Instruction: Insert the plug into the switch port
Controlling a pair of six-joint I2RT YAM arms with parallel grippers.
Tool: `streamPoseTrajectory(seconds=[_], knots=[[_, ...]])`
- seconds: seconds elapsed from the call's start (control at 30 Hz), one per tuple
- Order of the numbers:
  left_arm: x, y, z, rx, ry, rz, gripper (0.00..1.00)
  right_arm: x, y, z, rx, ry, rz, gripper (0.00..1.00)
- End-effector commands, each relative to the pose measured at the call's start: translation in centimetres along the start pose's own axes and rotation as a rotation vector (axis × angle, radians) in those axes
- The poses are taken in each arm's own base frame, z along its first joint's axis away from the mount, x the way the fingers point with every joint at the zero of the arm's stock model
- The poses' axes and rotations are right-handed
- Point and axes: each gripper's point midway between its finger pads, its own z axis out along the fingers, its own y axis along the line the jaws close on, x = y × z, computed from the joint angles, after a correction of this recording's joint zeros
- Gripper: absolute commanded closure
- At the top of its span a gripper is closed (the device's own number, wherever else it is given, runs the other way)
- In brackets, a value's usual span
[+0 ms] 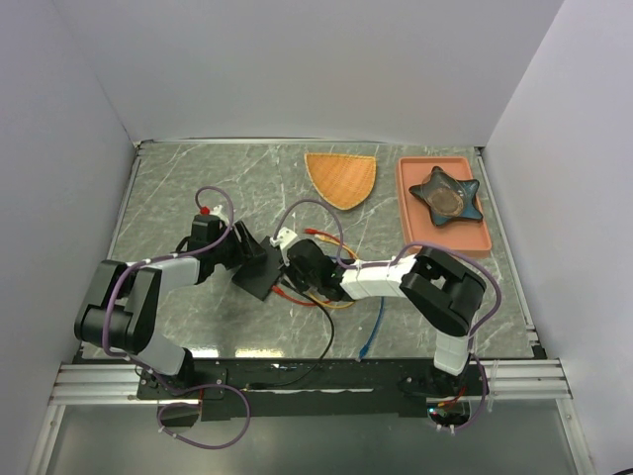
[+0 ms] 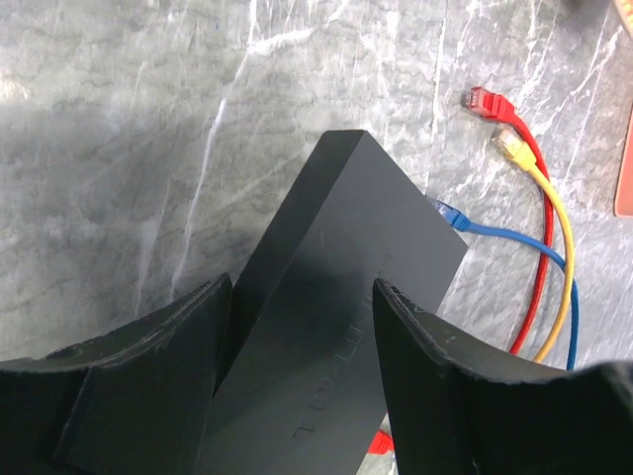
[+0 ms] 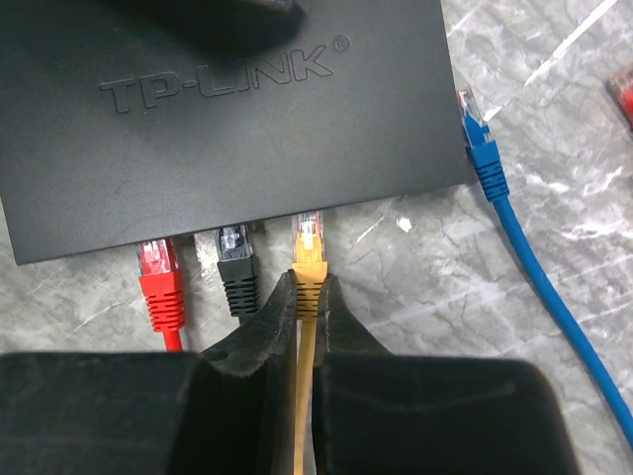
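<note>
The yellow plug (image 3: 310, 247) meets the long edge of the switch (image 3: 227, 129), a flat black box lying left of centre on the table (image 1: 198, 188). Its clear tip is at the switch port (image 3: 309, 213); I cannot tell whether it is seated. My right claw (image 3: 309, 295) is pinched narrow on the yellow cable just behind the plug. Along the same edge, to the left in the right wrist view, sit a black plug (image 3: 235, 259) and a red plug (image 3: 158, 269). A blue plug (image 3: 477, 124) lies at the short end. My left claw (image 2: 302, 297) is at the switch, open to mid width, with one finger over its top and the other by its side. Well apart, at the far right of the table, a star-shaped dish (image 1: 447, 195) rests in an orange tray (image 1: 435, 236), beside an orange wedge (image 1: 341, 178).
</note>
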Motion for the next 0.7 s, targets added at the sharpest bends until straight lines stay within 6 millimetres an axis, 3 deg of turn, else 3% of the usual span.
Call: streamPoseTrajectory(seconds=[0.0, 0.67], knots=[[0.8, -0.9, 0.3, 0.060, 0.041, 0.024, 0.35, -4.0, 1.0, 0.4, -0.059, -0.160, -0.019, 1.00], [2.4, -1.5, 1.4, 0.113, 0.126, 0.063, 0.37, -4.4, 0.9, 1.1, -0.065, -0.202, -0.108, 1.00]])
